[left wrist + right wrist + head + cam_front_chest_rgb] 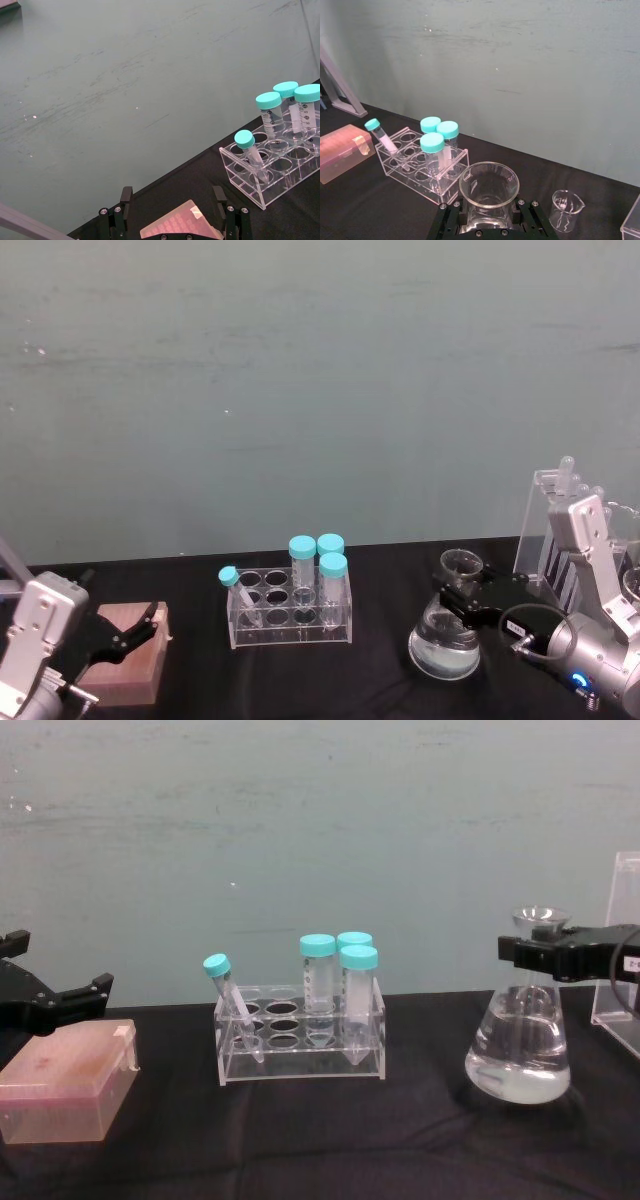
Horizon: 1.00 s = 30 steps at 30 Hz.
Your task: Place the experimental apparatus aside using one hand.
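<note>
A black tabletop (420,1150) is sitting before a pale grey-green wall (300,390). Four tubes with turquoise caps (318,946) are standing in a clear rack (300,1050). A clear conical flask (518,1055) is holding colourless liquid. The black right gripper (462,602) (white label, silver-grey arm, blue glowing ring) is showing beside a clear pipette stand (560,540). A translucent pink box (65,1095) is lying under the black left gripper (60,992).
</note>
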{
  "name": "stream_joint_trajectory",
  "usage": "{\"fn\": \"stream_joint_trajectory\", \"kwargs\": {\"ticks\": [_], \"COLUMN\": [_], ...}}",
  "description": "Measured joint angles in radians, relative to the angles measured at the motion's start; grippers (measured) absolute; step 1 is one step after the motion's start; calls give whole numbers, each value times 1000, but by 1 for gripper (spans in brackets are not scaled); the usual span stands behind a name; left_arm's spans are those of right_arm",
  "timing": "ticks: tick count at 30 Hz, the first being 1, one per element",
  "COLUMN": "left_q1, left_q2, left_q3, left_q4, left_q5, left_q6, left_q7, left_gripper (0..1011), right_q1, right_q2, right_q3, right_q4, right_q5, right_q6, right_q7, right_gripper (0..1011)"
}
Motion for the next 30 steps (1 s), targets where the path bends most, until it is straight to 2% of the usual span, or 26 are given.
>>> {"fn": "stream_joint_trajectory", "kwargs": {"ticks": [13,30], "left_q1": [0,0], "left_q2": [0,0], "left_q3": [0,0], "left_q4": [0,0], "left_q5": [0,0], "left_q6": [0,0], "left_q7": [0,0], "left_gripper": [1000,1000], "right_q1": [-11,-25], "right_q2": [-9,-24], "right_q3": [24,65], "right_q4": [-3,8], "right_q5": [-44,-67], "right_q6": [4,24], "right_q7": [-19,-37], "right_gripper": [450,450]}}
